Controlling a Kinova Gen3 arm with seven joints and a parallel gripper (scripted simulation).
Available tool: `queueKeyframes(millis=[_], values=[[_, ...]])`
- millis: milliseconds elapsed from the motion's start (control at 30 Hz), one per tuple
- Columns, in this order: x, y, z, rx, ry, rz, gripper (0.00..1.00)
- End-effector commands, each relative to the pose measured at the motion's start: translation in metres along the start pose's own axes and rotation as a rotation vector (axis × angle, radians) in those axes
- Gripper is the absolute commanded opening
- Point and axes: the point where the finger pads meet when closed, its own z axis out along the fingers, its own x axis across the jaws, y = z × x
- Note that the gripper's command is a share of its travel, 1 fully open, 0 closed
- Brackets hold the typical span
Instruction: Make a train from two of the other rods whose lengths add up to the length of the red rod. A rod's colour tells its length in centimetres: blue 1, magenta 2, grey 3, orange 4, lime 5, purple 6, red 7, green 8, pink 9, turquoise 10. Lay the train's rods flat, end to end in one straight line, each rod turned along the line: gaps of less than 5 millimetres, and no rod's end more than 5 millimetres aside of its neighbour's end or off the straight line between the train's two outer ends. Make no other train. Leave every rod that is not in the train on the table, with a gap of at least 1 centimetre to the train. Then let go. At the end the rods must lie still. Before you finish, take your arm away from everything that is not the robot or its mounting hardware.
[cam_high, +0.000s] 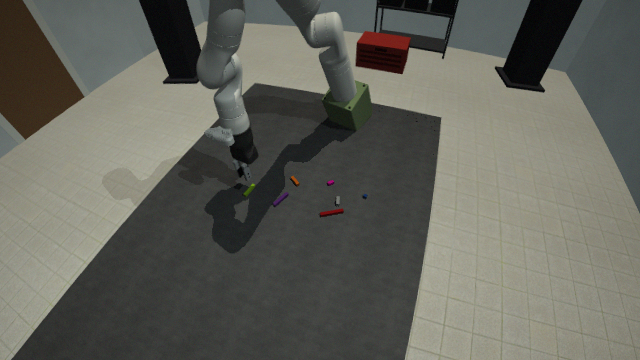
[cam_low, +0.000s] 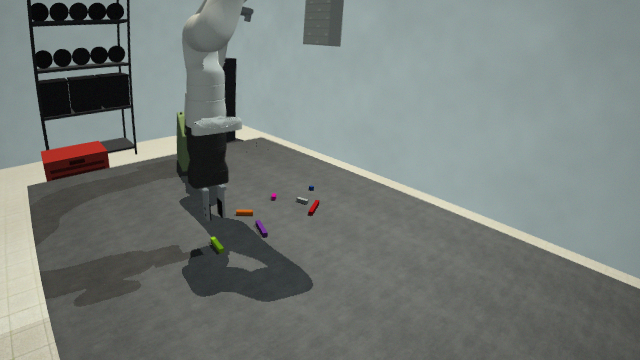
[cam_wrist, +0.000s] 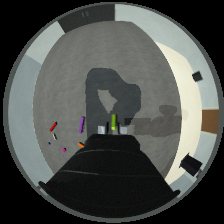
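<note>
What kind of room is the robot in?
Probably a workshop or lab. A shelf rack stands by the wall with a red toolbox beside it, and the arm is bolted to a green pedestal on a dark mat over a tiled floor.

Top view. The white arm rose from a green base block at the far edge of the dark surface. Its gripper hung above and apart from the lime rod, fingers partly closed on nothing. To the right lay the purple rod, orange rod, magenta rod, grey rod, blue rod and red rod, all apart.
</note>
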Motion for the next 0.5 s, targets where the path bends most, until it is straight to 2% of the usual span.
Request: queueKeyframes(millis=[0,467], values=[[0.0001,-0.0004,-0.0004,0.001,0.0,0.0,0.54],[0.0001,-0.0005,0.0041,0.001,0.0,0.0,0.54]])
